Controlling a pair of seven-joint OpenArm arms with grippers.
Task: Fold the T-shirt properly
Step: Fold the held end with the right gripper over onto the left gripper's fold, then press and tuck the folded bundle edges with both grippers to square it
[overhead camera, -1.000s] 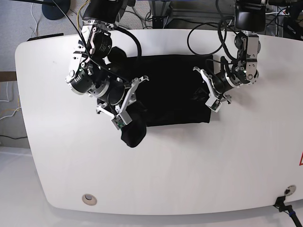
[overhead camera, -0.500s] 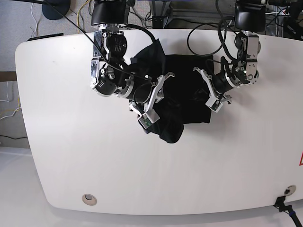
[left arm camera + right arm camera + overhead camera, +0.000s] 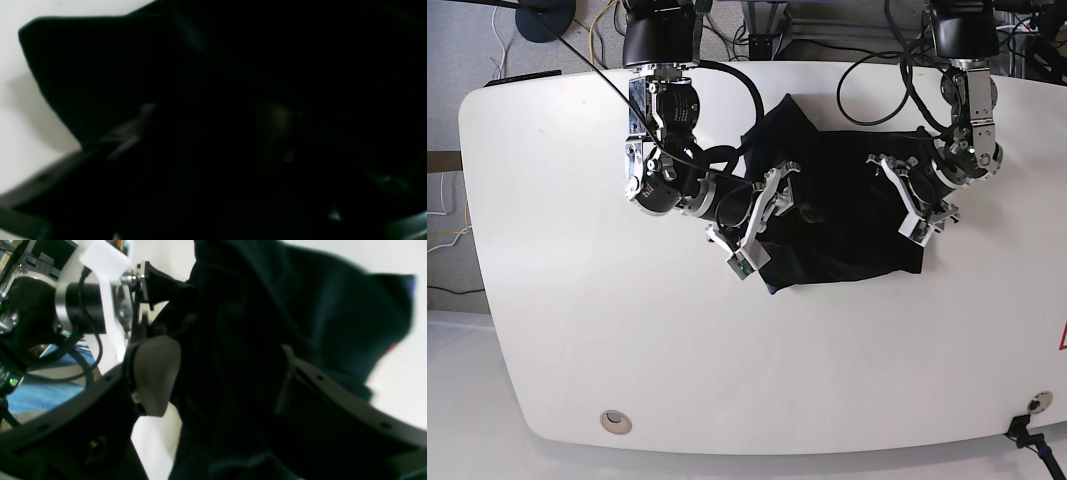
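- Base view: the robot's right gripper (image 3: 762, 225), on the left of this view, sits at the left edge of the large plain black short-sleeved cloth T-shirt (image 3: 842, 210). It is well above the white rounded table (image 3: 557, 300). I judge it is there to lay a folded-over flap onto the body of the shirt.
- Right wrist view: the grey fingertip pad (image 3: 153, 376) and the opposite finger stand well apart, with a thick fall of black cloth (image 3: 233, 340) between them. The jaws look spread, not pinched. Whether the cloth hangs on one finger or lies free, I cannot tell.
- The T-shirt lies at the upper middle of the table as a rough dark block. A peak of cloth stands up at its upper left and the lower edge is uneven, so the fold looks only part done.
- The left gripper (image 3: 919, 205) sits on the shirt's right edge, probably pinning or setting down that side.
- Left wrist view: almost all of it is black cloth (image 3: 100, 66), with a strip of table at the left. This gripper stands about half open, but whether it has the cloth, I cannot tell.
- No container shows in any view; the shirt rests directly on the tabletop.
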